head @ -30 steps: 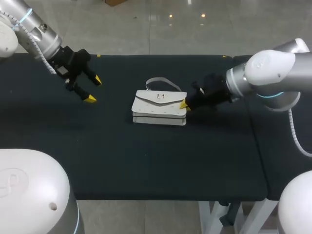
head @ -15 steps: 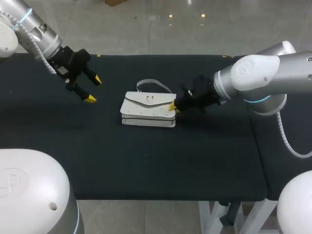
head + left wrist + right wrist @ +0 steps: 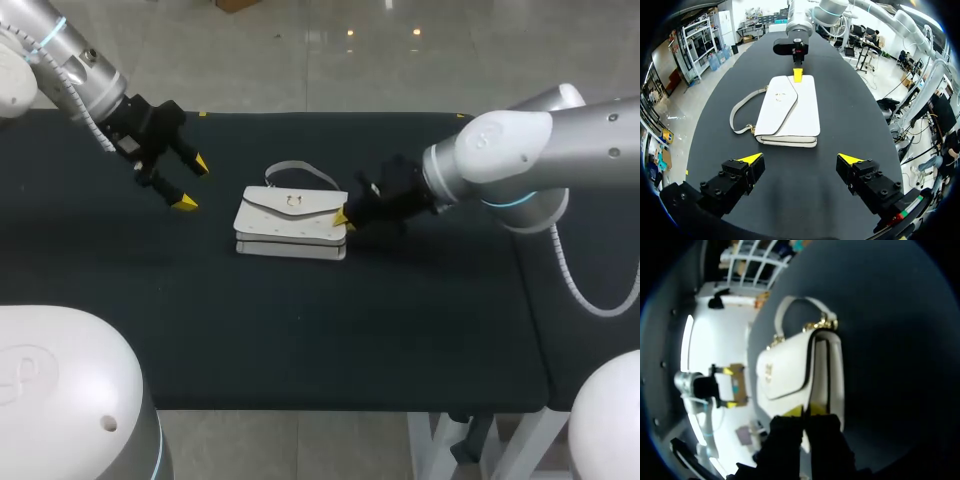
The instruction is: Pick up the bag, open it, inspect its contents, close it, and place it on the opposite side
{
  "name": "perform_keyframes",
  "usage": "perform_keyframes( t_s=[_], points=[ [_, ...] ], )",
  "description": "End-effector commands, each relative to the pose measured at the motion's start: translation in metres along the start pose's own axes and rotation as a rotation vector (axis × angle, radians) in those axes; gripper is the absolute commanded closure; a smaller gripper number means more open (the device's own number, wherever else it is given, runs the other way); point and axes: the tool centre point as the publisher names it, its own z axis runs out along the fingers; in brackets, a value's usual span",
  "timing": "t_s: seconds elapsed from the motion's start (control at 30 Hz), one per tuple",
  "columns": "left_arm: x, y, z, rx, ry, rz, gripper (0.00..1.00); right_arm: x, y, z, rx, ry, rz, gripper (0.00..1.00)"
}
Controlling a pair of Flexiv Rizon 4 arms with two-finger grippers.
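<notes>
The white bag [image 3: 292, 222] lies flat near the middle of the dark table [image 3: 300, 340], flap [image 3: 777, 102] closed. Its strap [image 3: 296, 168] curves out on the cloth at the far side of the bag.

Bare cloth lies on every side of the bag. A wide strip is between the bag and the near edge, and the far edge is closer to the bag. Toward the left, the cloth between the bag and the left gripper [image 3: 192, 183] is bare. This gripper hangs above the table, well apart from the bag, with its jaws wide apart and nothing between them.

The right gripper [image 3: 343, 216] is at the right end of the bag. Its jaws are drawn together and the yellow tips touch this end.

In the right wrist view the gripper body covers the spot where the tips meet the bag, so I cannot tell if any edge is pinched there. The gold clasp [image 3: 293, 201] is small and shaped like a horseshoe.
</notes>
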Motion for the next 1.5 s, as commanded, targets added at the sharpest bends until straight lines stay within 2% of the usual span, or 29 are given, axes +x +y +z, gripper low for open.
perform_keyframes(
  t_s=[0.03,0.07,0.17,0.2,0.5,0.8,1.0,1.1,1.17,1.5],
  points=[
    [-0.001,0.001,0.001,0.003,0.000,0.001,0.00,-0.001,0.002,0.003,0.005,0.004,0.000,0.87],
    [-0.001,0.001,0.001,0.003,0.000,0.001,0.00,-0.001,0.002,0.003,0.005,0.003,0.000,0.78],
    [-0.001,0.001,0.001,0.003,0.000,0.001,0.00,-0.001,0.002,0.000,0.008,0.000,-0.001,0.38],
    [-0.001,0.001,0.001,0.003,0.000,0.001,0.00,-0.001,0.002,-0.002,0.008,-0.002,-0.001,0.00],
    [-0.001,0.001,0.001,0.003,0.000,0.001,0.00,0.009,-0.004,-0.041,-0.049,-0.063,-0.049,0.00],
    [-0.001,0.001,0.001,0.003,0.000,0.001,0.00,0.031,-0.010,-0.070,-0.055,-0.242,-0.268,0.00],
    [-0.001,0.001,0.001,0.003,0.000,0.001,0.00,0.038,-0.018,-0.074,-0.045,-0.345,-0.383,0.00],
    [-0.001,0.001,0.001,0.003,0.000,0.001,0.00,0.040,-0.021,-0.076,-0.008,-0.410,-0.419,0.00],
    [-0.001,0.001,0.001,0.003,0.000,0.001,0.00,0.039,-0.022,-0.075,0.037,-0.490,-0.464,0.00],
    [-0.001,0.001,0.001,0.003,0.000,0.001,0.00,0.039,-0.022,-0.075,0.037,-0.490,-0.464,0.00]
  ],
)
